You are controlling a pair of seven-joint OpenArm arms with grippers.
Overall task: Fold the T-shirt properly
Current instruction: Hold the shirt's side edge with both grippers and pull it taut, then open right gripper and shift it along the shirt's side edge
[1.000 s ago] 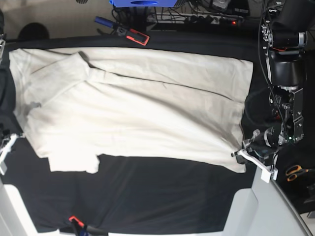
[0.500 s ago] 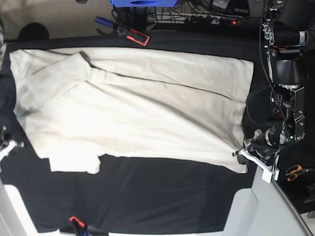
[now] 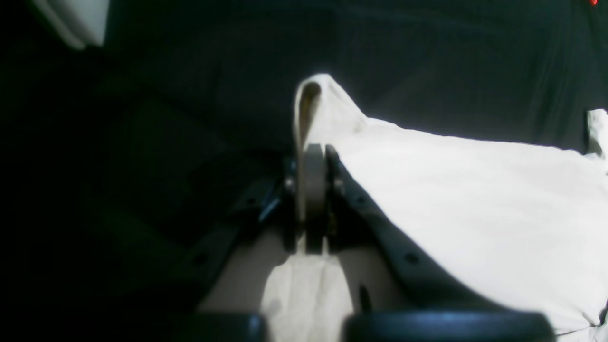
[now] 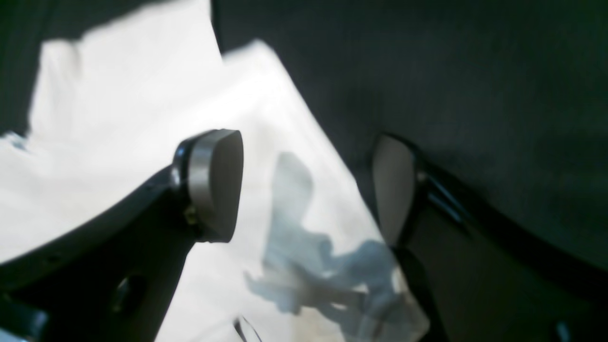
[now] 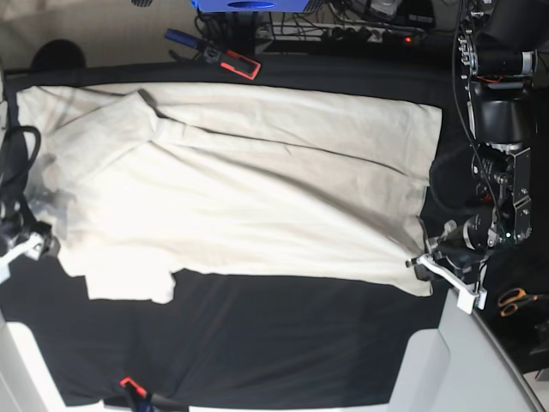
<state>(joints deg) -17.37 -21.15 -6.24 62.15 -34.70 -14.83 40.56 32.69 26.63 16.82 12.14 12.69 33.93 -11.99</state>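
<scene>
The cream T-shirt (image 5: 257,189) lies spread across the black surface, with one sleeve sticking out toward the front left. My left gripper (image 5: 419,263) is at the shirt's front right corner. In the left wrist view this gripper (image 3: 313,161) is shut on a pinched fold of the T-shirt (image 3: 475,199), and a loop of cloth stands up past the fingertips. My right gripper (image 5: 34,245) is at the shirt's left edge. The right wrist view shows this gripper (image 4: 304,190) open just above the T-shirt (image 4: 118,118), one finger over cloth, the other over black surface.
A red tool (image 5: 240,64) and a blue tool (image 5: 180,37) lie at the back edge, below a blue box (image 5: 249,5). Orange scissors (image 5: 515,300) lie off the right side. A red clip (image 5: 129,384) sits at the front edge. Pale table corners (image 5: 420,360) flank the front.
My right gripper's jaws have gone from shut to wide open, and that arm has come further into view at the left edge. The left gripper holds the same corner, unmoved.
</scene>
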